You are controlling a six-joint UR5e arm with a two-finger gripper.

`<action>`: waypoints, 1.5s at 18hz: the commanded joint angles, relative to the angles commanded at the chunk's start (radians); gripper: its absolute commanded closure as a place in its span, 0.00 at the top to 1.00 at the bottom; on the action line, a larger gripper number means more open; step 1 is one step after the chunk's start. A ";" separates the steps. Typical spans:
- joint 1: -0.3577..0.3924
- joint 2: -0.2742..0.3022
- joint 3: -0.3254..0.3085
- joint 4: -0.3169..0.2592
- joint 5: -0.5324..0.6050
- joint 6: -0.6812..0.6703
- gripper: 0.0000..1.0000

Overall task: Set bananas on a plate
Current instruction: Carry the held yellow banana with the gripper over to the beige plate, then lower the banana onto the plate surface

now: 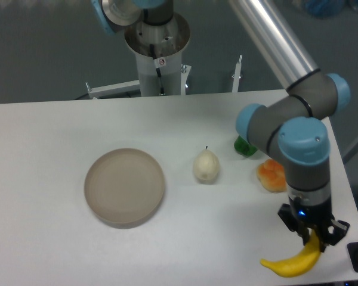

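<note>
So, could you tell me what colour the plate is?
Beige-tan, plain; the plate shows in the fixed camera view.

No readable text, label, brand, number or sign is showing anywhere in this view. A small round red-and-white sticker (161, 61) is sitting on the robot's base column (160, 65), but it is appearing too small and blurred for any characters to be made out. The arm's joint caps, the plate (125, 186), the fruit and the table (59, 131) are showing plain, unmarked surfaces.
</note>
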 joint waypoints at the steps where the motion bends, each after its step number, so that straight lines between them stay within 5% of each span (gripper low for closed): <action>1: -0.011 0.023 -0.026 -0.014 0.000 -0.054 0.30; 6: -0.083 0.124 -0.167 -0.110 -0.002 -0.312 0.30; 11: -0.204 0.160 -0.204 -0.235 -0.032 -0.516 0.30; 15: -0.295 0.177 -0.319 -0.216 -0.026 -0.551 0.30; 20: -0.364 0.177 -0.475 -0.002 -0.018 -0.604 0.31; 24: -0.376 0.203 -0.536 0.023 -0.015 -0.568 0.31; 27: -0.376 0.238 -0.585 0.026 0.015 -0.416 0.31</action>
